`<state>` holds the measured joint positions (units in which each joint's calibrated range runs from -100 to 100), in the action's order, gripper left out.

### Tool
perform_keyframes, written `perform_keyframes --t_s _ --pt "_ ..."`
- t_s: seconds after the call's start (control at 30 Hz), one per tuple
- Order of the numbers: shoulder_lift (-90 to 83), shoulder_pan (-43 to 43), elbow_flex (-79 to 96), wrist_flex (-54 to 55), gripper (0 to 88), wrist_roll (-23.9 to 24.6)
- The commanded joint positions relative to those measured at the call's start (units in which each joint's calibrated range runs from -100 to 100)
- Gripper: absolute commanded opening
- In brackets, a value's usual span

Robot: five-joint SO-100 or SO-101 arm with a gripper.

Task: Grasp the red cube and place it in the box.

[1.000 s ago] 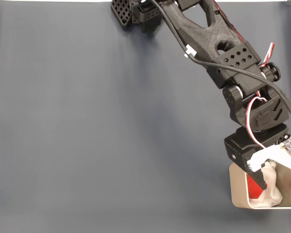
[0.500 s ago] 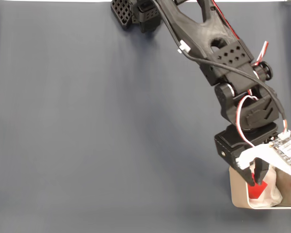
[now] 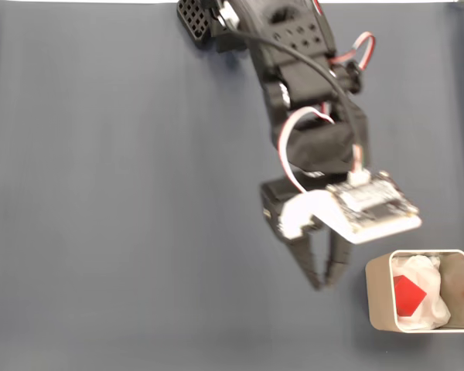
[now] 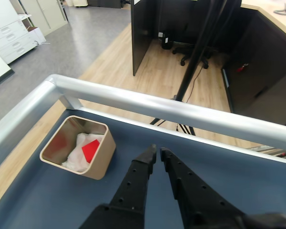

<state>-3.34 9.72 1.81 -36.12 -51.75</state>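
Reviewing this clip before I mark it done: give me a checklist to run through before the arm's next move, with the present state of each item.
1. Red cube inside the box: ok, it lies on the white lining.
2. Gripper empty: ok, nothing between the fingers in the wrist view.
3. Gripper clear of the box: ok, it is beside the box and apart from it in the fixed view.
4. Box upright: ok.
5. Cube resting flat: cannot tell, it appears tilted on the crumpled lining.
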Motion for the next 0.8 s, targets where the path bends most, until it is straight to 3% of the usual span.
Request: perform_keyframes --t_s 0.0,0.3,0.77 --pt "-10.09 -4.46 5.86 1.53 0.0 0.10" --pt "-25.43 -9.08 25.66 3.90 0.0 0.54" --pt "-47.00 -9.01 54.76 6.04 0.0 0.63"
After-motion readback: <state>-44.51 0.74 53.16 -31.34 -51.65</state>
